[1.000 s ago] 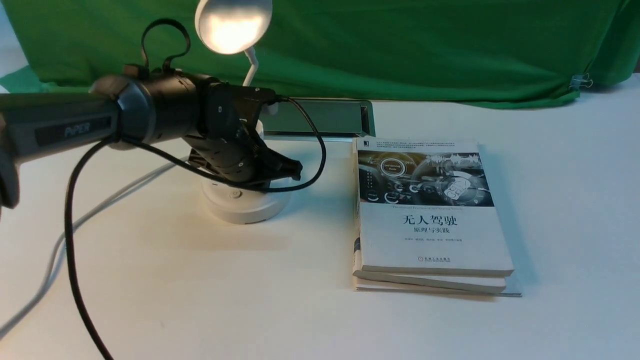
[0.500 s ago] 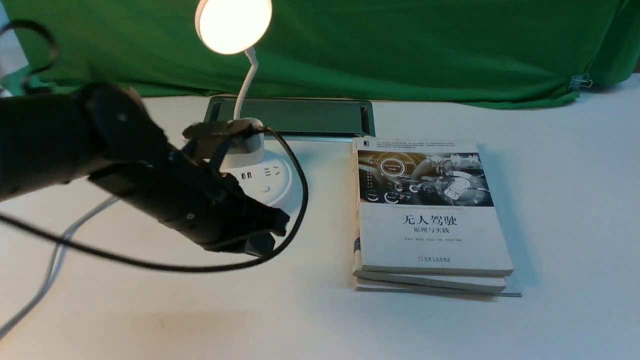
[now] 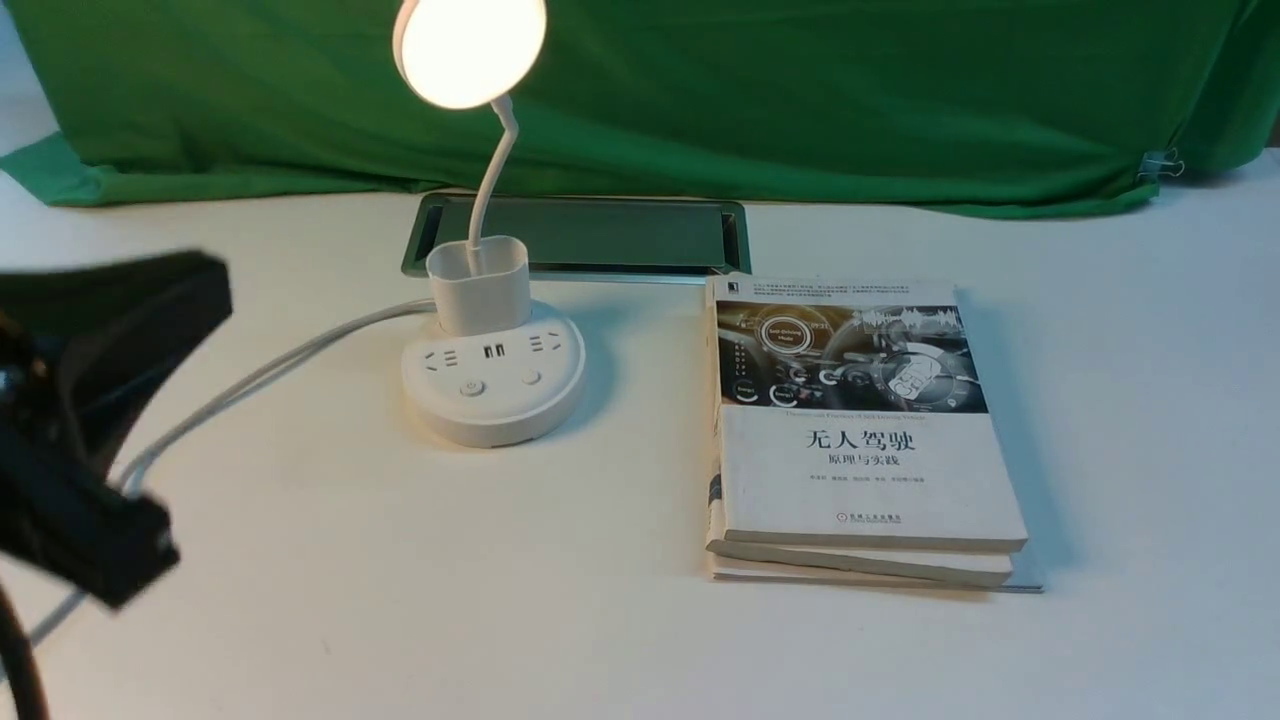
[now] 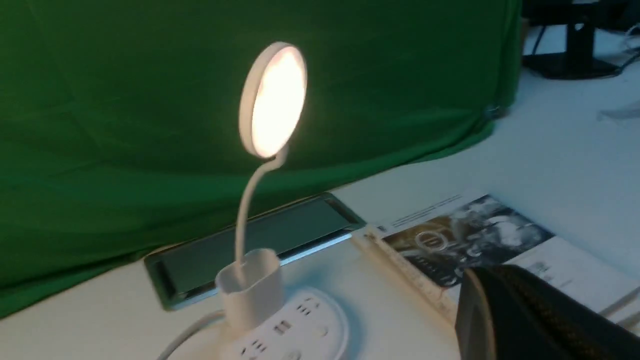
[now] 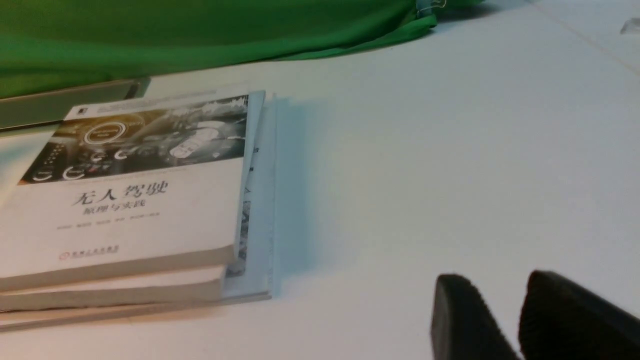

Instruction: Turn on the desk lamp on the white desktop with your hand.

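The desk lamp [image 3: 492, 375] stands on the white desktop [image 3: 400, 600], left of centre. Its round disc head [image 3: 470, 50] glows warm white, and the two buttons show on the front of the round base. It also shows lit in the left wrist view [image 4: 272, 100]. My left gripper [image 3: 130, 555] is a blurred black shape at the far left edge, well clear of the lamp and holding nothing. In the left wrist view its fingers [image 4: 480, 305] form one dark mass. My right gripper [image 5: 505, 305] hovers low over bare desktop, empty, with a narrow gap between its fingers.
Three stacked books [image 3: 860, 430] lie right of the lamp, also in the right wrist view [image 5: 130, 200]. The metal-framed cable slot [image 3: 620, 235] sits behind the lamp. The lamp's grey-white cord [image 3: 250, 380] runs left. A green cloth [image 3: 800, 90] hangs at the back.
My left arm has drawn back from the lamp base, towards me and to the left edge. The lamp head went from dim to fully bright and stays lit.
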{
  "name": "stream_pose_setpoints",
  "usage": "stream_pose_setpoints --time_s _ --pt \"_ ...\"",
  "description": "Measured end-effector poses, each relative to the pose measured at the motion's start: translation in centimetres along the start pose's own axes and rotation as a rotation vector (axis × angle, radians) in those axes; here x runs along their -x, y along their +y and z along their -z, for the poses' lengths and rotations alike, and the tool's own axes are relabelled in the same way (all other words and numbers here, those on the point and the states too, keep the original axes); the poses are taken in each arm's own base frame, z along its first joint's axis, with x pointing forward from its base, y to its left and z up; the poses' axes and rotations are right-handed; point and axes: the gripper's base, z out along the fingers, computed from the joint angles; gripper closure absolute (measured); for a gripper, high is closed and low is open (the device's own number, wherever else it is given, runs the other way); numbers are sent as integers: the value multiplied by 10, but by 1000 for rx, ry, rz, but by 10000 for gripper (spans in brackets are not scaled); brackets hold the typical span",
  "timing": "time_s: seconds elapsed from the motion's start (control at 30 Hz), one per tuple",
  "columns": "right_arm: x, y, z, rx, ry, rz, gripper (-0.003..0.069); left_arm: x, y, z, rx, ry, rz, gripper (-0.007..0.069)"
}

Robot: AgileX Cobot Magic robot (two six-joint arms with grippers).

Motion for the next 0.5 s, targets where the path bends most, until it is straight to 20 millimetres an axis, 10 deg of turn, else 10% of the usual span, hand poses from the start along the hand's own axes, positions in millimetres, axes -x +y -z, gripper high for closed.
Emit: stream_pose_setpoints --time_s 0.2,0.5 --pt "0 0 0 0 0 0 418 -86 -9 11 0 162 -80 624" --pt "0 0 0 0 0 0 418 -127 -11 15 35 224 37 624"
